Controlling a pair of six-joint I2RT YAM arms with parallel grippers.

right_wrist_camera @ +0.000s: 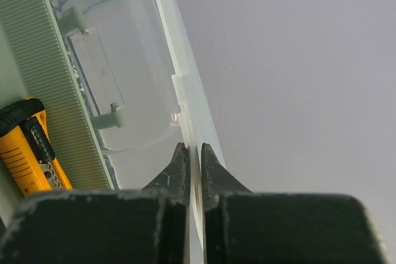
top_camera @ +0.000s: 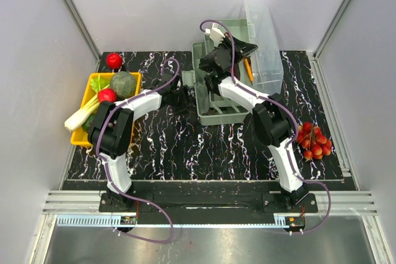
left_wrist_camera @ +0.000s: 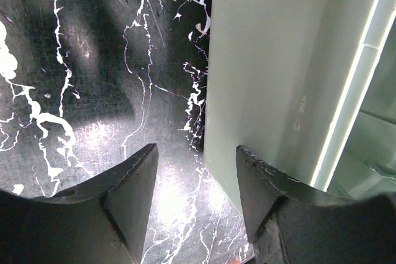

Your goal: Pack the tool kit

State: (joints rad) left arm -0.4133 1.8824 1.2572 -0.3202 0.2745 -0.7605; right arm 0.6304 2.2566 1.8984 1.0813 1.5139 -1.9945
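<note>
The grey-green tool box stands at the back middle of the black marbled table, its clear lid raised upright. A yellow-and-black tool lies inside; it also shows in the right wrist view. My right gripper is shut on the lid's thin clear edge, with the fingertips pinched on it. My left gripper is open and empty, low over the table at the box's left side. In the left wrist view the box's outer wall lies just ahead of the right finger.
A yellow bin at the left holds a leek, a green cabbage and a red fruit. A red ball lies behind it. A bunch of small red fruits lies at the right. White walls enclose the table.
</note>
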